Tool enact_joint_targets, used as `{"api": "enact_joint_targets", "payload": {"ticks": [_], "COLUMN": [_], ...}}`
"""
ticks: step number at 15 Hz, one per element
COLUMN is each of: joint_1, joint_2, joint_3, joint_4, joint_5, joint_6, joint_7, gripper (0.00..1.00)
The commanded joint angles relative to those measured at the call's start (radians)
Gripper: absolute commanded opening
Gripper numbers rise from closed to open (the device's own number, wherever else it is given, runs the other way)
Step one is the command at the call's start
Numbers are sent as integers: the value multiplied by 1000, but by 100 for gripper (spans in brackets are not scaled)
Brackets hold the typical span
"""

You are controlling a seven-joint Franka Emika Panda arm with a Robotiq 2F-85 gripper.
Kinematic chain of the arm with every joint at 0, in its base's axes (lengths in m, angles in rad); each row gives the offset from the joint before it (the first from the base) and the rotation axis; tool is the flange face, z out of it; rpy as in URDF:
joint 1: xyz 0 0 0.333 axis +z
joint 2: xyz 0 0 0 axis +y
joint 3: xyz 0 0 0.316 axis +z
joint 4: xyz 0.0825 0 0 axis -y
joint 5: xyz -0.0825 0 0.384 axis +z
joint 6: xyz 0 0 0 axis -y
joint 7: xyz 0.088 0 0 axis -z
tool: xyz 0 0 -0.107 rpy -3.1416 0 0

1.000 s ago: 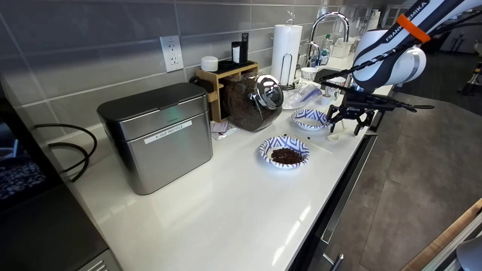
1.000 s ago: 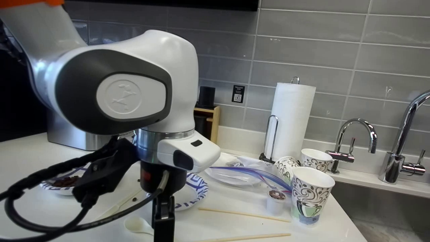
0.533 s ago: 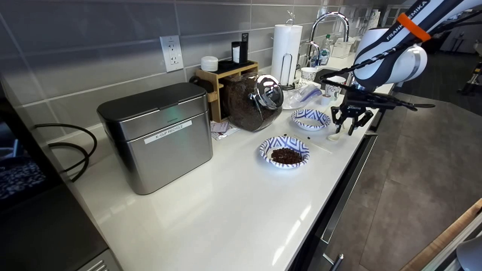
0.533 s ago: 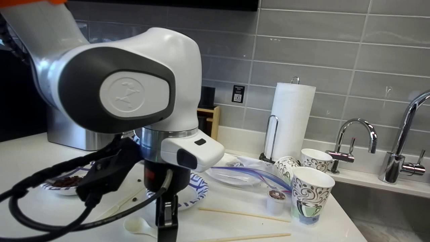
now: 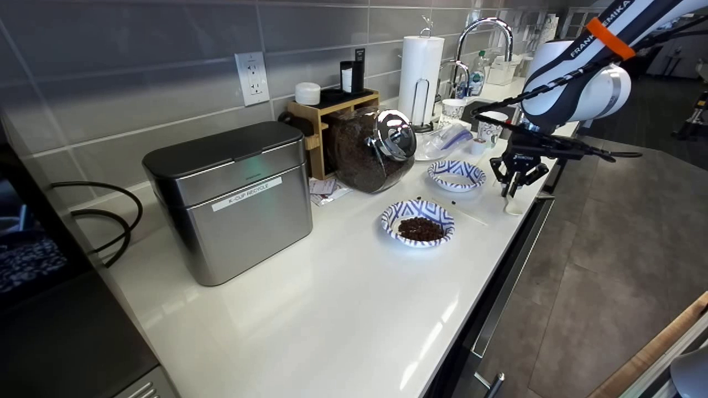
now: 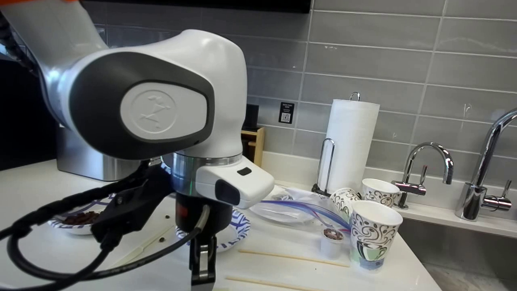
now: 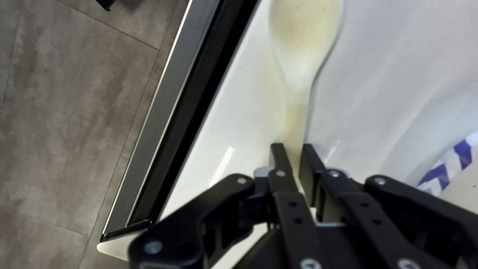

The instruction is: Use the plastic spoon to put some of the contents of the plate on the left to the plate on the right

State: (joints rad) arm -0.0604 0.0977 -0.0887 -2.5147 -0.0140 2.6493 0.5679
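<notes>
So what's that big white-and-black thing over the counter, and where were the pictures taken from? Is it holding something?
That is a robot arm, which a person steers. The part it grabs with is called the end effector. Two views look at the scene from outside the robot, from different places. The wrist view is taken from the arm itself, looking past the end effector.

And yes: the end effector is closed on the handle of a pale plastic spoon. I can't tell whether the spoon is touching the counter.

On the counter is a blue-and-white plate with small dark bits in it, and a second plate, closer to the end effector. Paper cups and thin sticks are there too.
</notes>
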Motion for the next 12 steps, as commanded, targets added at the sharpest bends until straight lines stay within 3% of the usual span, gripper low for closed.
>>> {"api": "enact_joint_targets", "payload": {"ticks": [1, 5, 12], "joint_1": [10, 2, 5], "joint_2": [0, -35, -195], "joint_3": [-5, 4, 24], "joint_4": [7, 0, -22], "joint_5": [33, 115, 248], "joint_6": [-34, -77, -282], "joint_7": [9, -33, -44], "gripper": [3, 3, 3]}}
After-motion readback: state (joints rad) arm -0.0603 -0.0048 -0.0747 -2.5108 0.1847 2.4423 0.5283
